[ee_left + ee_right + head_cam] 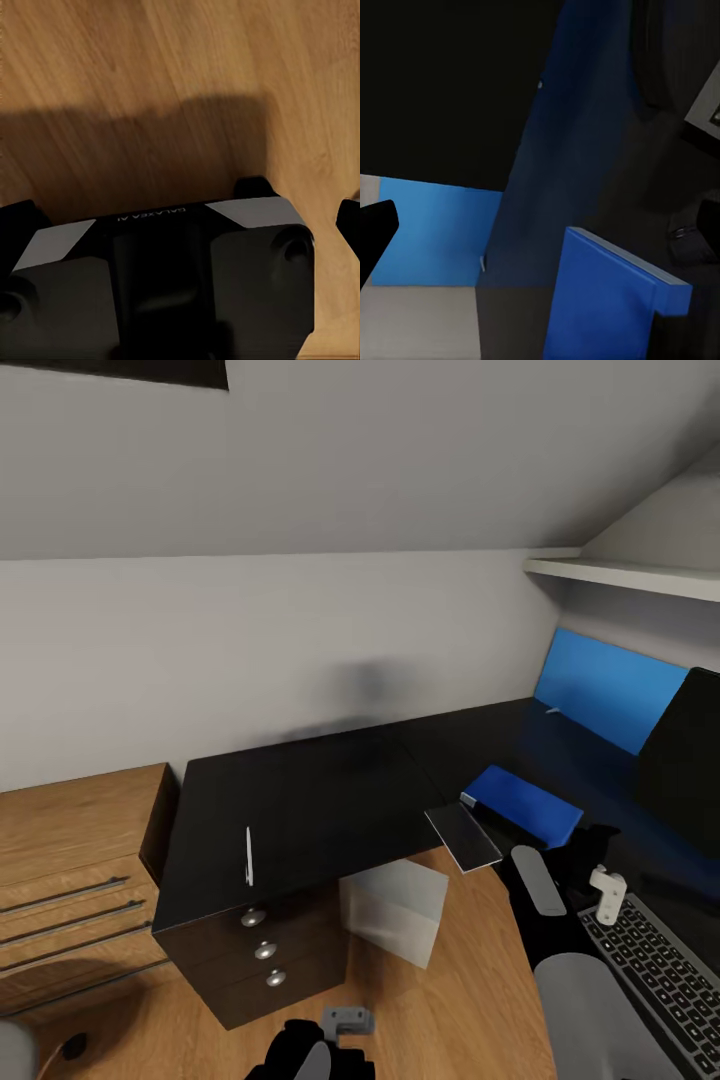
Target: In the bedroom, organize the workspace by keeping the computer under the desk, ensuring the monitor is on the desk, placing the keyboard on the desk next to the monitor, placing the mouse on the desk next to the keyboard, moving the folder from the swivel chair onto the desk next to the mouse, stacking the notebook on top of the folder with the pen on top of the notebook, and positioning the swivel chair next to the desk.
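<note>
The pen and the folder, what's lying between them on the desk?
In the head view, bare desk top, then the notebook beside the folder; the pen lies apart.

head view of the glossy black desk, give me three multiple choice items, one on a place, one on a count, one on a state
1. Where does the slim white pen lie?
A. on the glossy black desk top above the knobbed drawers
B. on the wood floor
C. on the bright blue folder

2. How many round silver knobs show on the dark drawer front?
A. one
B. three
C. five

3. How does the thin grey notebook sit?
A. stacked on the folder
B. upright against the wall
C. flat at the desk's inner corner, overhanging the edge, beside the bright blue folder

Answers: 1 A, the pen is a pale line on the black top. 2 B, three knobs run down the front. 3 C, its near end juts past the edge.
</note>
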Robot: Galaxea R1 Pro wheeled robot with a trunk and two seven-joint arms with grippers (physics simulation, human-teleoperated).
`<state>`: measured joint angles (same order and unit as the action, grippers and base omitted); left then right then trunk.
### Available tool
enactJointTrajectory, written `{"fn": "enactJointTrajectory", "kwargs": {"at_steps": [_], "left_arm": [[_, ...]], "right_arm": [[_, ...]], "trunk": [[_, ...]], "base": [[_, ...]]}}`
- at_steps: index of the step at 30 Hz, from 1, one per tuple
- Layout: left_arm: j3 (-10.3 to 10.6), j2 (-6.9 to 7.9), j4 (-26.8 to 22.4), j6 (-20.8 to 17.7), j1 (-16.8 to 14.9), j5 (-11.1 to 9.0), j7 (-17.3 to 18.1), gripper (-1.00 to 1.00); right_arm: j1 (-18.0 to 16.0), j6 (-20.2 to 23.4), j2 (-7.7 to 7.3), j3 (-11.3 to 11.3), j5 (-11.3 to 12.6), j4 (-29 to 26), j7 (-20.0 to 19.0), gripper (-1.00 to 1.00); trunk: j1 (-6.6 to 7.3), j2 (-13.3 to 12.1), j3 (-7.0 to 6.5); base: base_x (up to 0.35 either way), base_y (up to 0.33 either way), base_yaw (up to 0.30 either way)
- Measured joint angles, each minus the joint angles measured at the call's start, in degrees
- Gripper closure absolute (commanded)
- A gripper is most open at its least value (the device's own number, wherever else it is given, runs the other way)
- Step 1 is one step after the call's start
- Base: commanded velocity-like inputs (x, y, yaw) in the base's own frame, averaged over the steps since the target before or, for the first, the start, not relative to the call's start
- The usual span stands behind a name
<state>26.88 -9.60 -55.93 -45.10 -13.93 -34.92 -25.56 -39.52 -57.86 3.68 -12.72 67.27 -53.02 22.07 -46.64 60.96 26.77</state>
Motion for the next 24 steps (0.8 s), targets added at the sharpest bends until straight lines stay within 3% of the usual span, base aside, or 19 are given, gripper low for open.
{"fn": "enactJointTrajectory", "kwargs": {"at_steps": [4,11,16,24], "left_arm": [[0.0,0.0,0.2,0.0,0.0,0.0,0.0,-1.0],[0.1,-0.02,0.3,0.0,0.0,0.0,0.0,-1.0],[0.2,-0.07,1.1,0.0,0.0,0.0,0.0,-1.0],[0.4,-0.15,3.2,0.3,0.0,0.1,0.0,-1.0]], "right_arm": [[0.1,0.0,-0.01,0.0,-0.1,0.0,-0.4,-1.0],[0.3,0.3,0.24,1.0,0.0,0.0,-7.5,-1.0],[0.9,0.4,1.66,6.0,0.1,-0.1,-9.1,-1.0],[2.4,2.2,2.84,11.6,0.3,-1.6,-9.3,-1.0]], "trunk": [[0.0,0.0,0.0],[0.0,0.0,0.0],[0.0,0.0,0.0],[0.0,0.0,0.0]], "base": [[0.0,0.0,0.0],[0.0,0.0,0.013],[0.0,0.0,0.004],[0.0,0.0,0.0]]}}
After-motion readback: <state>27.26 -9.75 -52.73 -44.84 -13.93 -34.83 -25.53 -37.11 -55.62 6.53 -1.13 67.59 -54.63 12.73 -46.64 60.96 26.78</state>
